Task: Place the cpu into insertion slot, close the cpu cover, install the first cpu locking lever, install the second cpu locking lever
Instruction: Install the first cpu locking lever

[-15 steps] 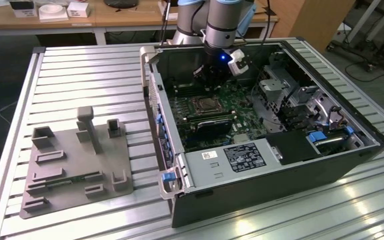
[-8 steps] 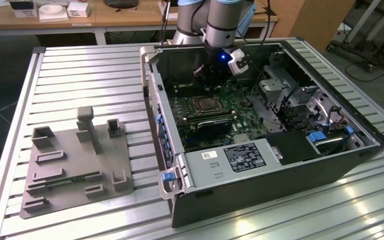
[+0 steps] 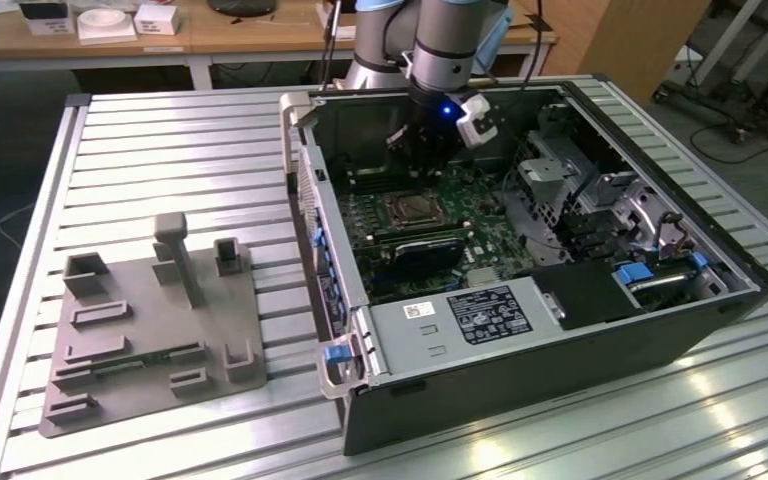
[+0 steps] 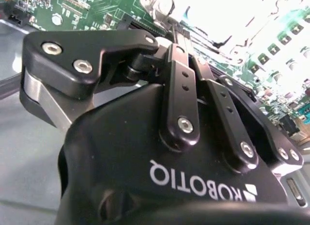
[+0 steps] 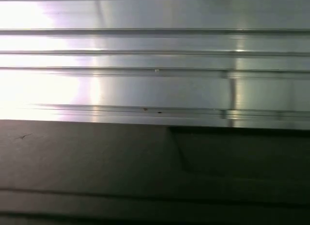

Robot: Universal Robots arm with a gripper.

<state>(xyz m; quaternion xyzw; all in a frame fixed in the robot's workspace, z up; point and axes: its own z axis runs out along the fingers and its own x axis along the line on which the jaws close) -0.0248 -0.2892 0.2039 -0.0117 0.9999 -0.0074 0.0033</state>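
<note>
CPU (image 3: 415,209), a small flat square with a silvery top, sits in the black, metal-rimmed slot (image 3: 414,210) on the green board (image 3: 471,205). Gripper (image 3: 418,128) hangs above the slot toward the case's (image 3: 518,385) rear wall; its fingers are closed.

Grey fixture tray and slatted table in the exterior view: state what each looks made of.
Grey fixture tray: probably plastic, maybe printed; uniform matte grey, blocky moulded posts, no glare. Slatted table: likely aluminium; silvery ribbed slats with bright reflections.
</note>
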